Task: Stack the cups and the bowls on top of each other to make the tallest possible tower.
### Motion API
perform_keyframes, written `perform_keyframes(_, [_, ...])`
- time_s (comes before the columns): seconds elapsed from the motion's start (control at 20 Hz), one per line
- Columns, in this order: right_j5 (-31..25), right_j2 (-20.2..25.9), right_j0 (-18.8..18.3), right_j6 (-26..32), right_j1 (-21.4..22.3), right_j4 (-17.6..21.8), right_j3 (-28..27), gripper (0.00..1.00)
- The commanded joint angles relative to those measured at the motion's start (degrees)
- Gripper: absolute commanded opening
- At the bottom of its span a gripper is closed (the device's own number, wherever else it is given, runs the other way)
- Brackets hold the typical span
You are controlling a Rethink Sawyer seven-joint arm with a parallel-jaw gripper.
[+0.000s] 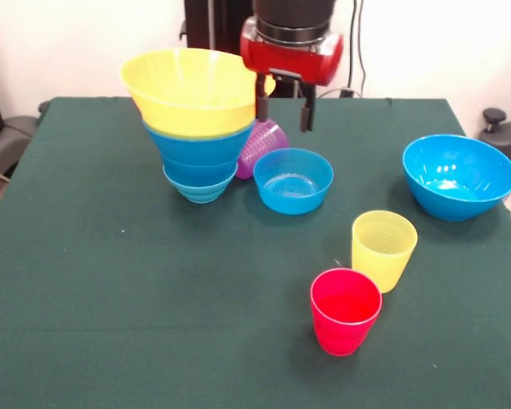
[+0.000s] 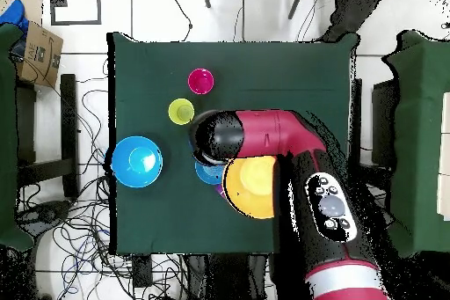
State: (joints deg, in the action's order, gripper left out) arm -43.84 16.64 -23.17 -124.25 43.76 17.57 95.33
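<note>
On the green bench (image 1: 111, 298) our tool (image 1: 284, 109) hangs open and empty above the small blue bowl (image 1: 293, 180), light and slippery, best pinched by its rim.

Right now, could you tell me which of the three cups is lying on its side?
The purple cup, tipped over against the tower below the claw. The yellow cup and red cup both stand upright.

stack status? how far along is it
Done: tower of nested bowls, yellow bowl on top. In hand: nothing; gripper open, empty, above purple cup lying beside the tower. Left: small blue bowl, large blue bowl, yellow cup, red cup.
</note>
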Motion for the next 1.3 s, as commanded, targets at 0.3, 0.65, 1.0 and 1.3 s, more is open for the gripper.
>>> perform_keyframes(0.3, [2.8,-3.6,3.3,-10.0,-2.4,-4.3,-4.6,1.00])
perform_keyframes(0.65, [2.8,-5.3,5.0,-9.9,-3.6,-5.7,-7.5,1.00])
perform_keyframes(1.0, [5.3,-7.0,6.5,-11.2,-5.9,-7.2,-9.6,1.00])
perform_keyframes(1.3, [6.1,-8.6,8.3,-12.2,-7.2,-9.7,-11.6,1.00])
